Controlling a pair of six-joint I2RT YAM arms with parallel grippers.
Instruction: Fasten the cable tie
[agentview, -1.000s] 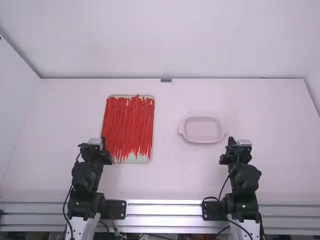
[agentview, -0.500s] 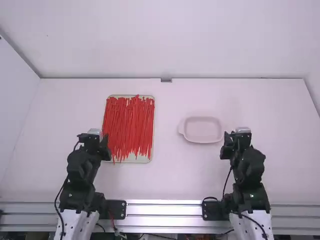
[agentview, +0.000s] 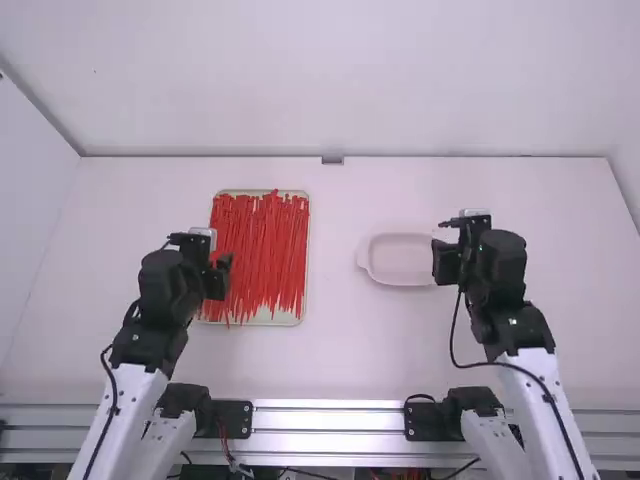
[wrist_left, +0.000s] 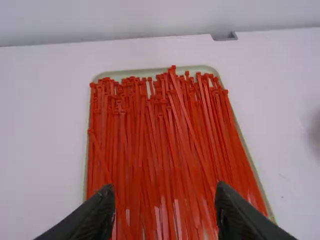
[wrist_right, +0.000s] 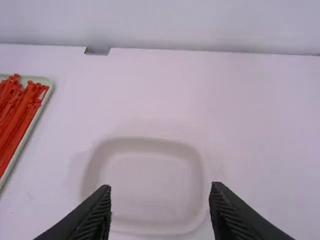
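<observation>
Stock: red cable ties (agentview: 258, 255) lie lengthwise in a dense pile in a shallow pale tray (agentview: 262, 322) on the left half of the white bench (agentview: 120, 220). The tray is judged to act as a supply bin, keeping the ties parallel and together so that one can be drawn off. As far as can be seen, none is looped or fastened.

The left pincer (wrist_left: 162, 220) has its fingers spread wide with nothing between them. It hangs over the near left part of the tray, pointing along the ties. That stance suits coming down on a single tie.

The right pincer (wrist_right: 160, 212) is likewise spread and empty. It sits just short of the near rim of an empty white dish (wrist_right: 145, 141), which stands right of the tray and apart from it. The dish is judged to be the drop point for finished ties.

Status: the task is judged not begun, and picking one tie is the step in hand. The ties overlap closely, so several may lift together.

Markings: no brand, label or writing is legible on the ties, tray, dish or bench. A small grey fitting (agentview: 332, 159) at the far edge shows no readable print.
</observation>
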